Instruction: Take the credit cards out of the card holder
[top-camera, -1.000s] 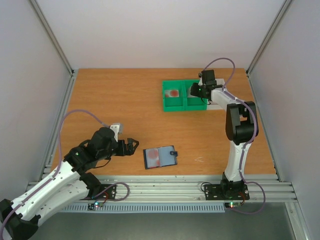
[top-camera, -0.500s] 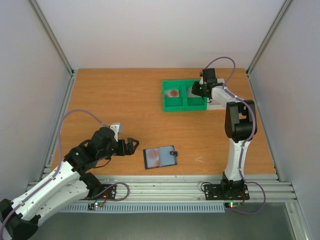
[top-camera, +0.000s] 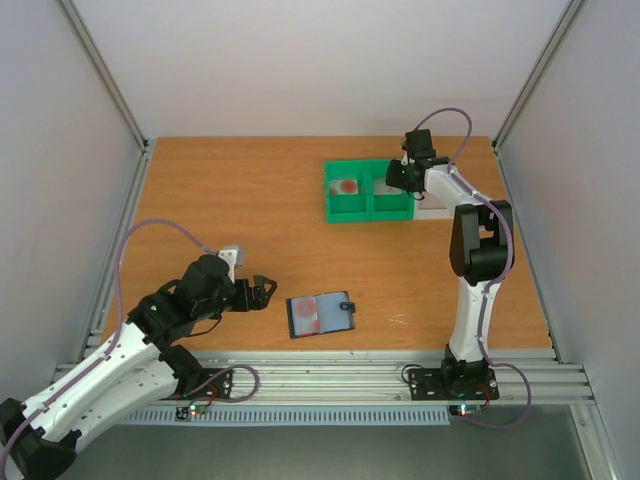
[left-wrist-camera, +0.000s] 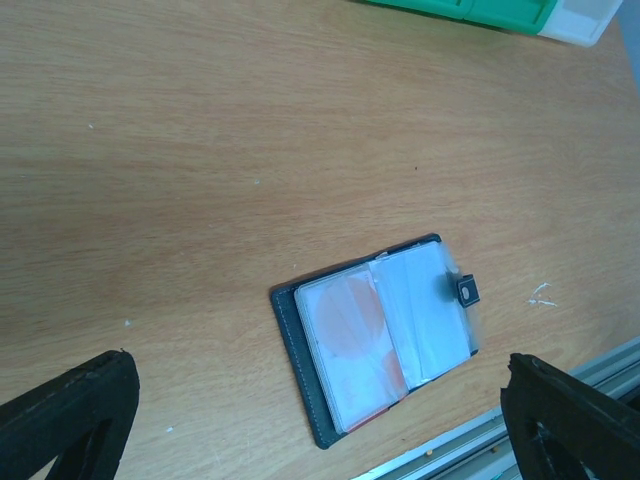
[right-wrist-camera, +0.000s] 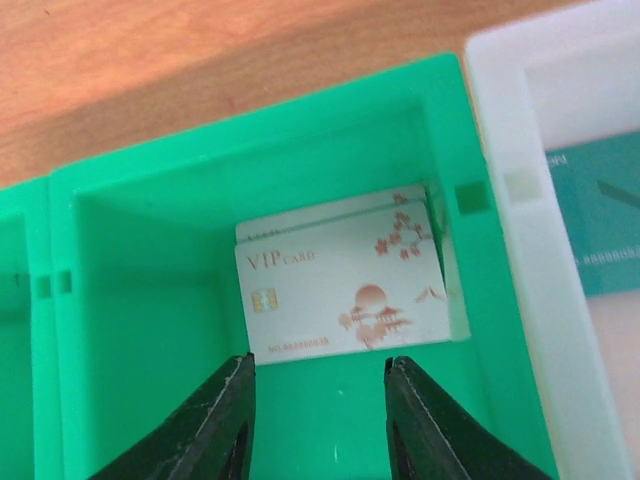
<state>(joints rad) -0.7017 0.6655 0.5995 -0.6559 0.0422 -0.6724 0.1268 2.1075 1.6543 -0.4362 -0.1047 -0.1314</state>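
The card holder (top-camera: 321, 314) lies open on the table near the front edge, dark navy with clear sleeves and a snap tab (left-wrist-camera: 466, 291). A red and white credit card (left-wrist-camera: 348, 345) sits in its left sleeve. My left gripper (top-camera: 262, 292) hovers just left of the holder, wide open, and its fingertips (left-wrist-camera: 110, 370) frame the holder in the left wrist view. My right gripper (right-wrist-camera: 318, 365) is open over the right compartment of the green bin (right-wrist-camera: 140, 300). Two stacked white VIP cards (right-wrist-camera: 345, 295) lie flat there, just beyond its empty jaws.
The green bin (top-camera: 368, 192) stands at the back right, with a reddish card (top-camera: 345, 186) in its left compartment. A white bin (right-wrist-camera: 500, 130) adjoins it on the right and holds a teal card (right-wrist-camera: 600, 220). An aluminium rail (top-camera: 330, 372) runs along the table's front edge.
My right gripper has moved slightly to the right over the green bin, and its jaws have parted. The left arm and the card holder have not moved.
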